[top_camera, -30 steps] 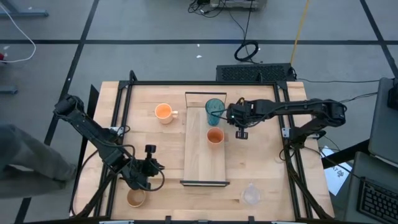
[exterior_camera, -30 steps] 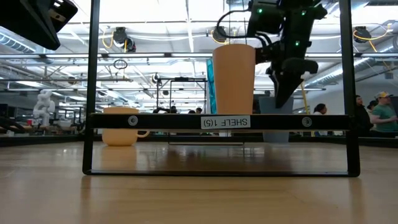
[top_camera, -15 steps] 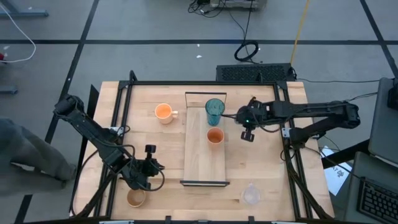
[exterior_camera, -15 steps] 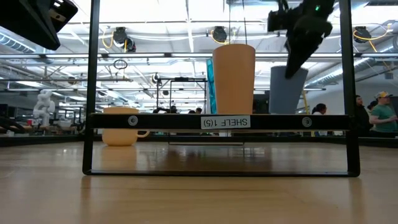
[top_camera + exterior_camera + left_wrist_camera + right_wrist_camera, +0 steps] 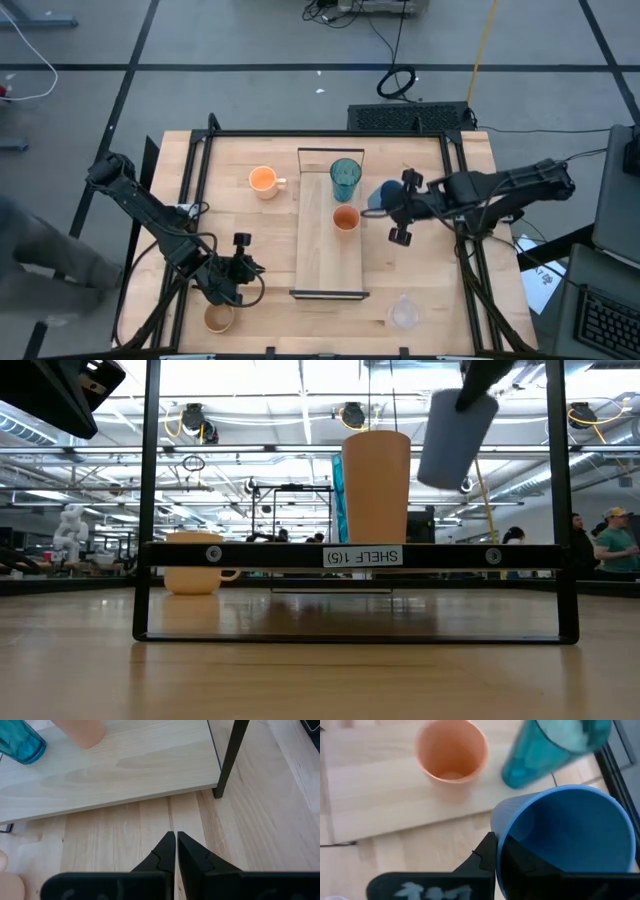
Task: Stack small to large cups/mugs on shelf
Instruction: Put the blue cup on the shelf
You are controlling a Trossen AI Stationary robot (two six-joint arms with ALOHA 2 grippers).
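The pale shelf (image 5: 330, 262) lies along the table's middle. On it stand the tall teal tumbler (image 5: 345, 178) and the small orange cup (image 5: 345, 218). My right gripper (image 5: 392, 204) is shut on the blue cup (image 5: 379, 197), just right of the shelf; the low view shows this cup (image 5: 455, 435) in the air. The orange handled mug (image 5: 263, 181) stands on the table left of the shelf. The tan mug (image 5: 218, 318) and the clear cup (image 5: 404, 313) stand near the front edge. My left gripper (image 5: 176, 836) is shut and holds nothing, near the shelf's front left corner. My right gripper pinches the blue cup's wall at the rim (image 5: 501, 822), one finger inside the cup and one outside. The fingers slant down from the table's right side. The cup hangs tilted, lifted clear of the table, its mouth turned up toward the gripper.
Black frame rails (image 5: 200, 180) run along the table's left and right edges. The shelf's black end frame (image 5: 350, 556) stands at its near end. Bare shelf board (image 5: 330, 255) lies in front of the small orange cup. People show in the room behind (image 5: 610, 540).
My right gripper has risen and moved toward the table's near right, rolling its wrist. The blue cup, which stood upright on the table right of the shelf, is now lifted clear and tipped.
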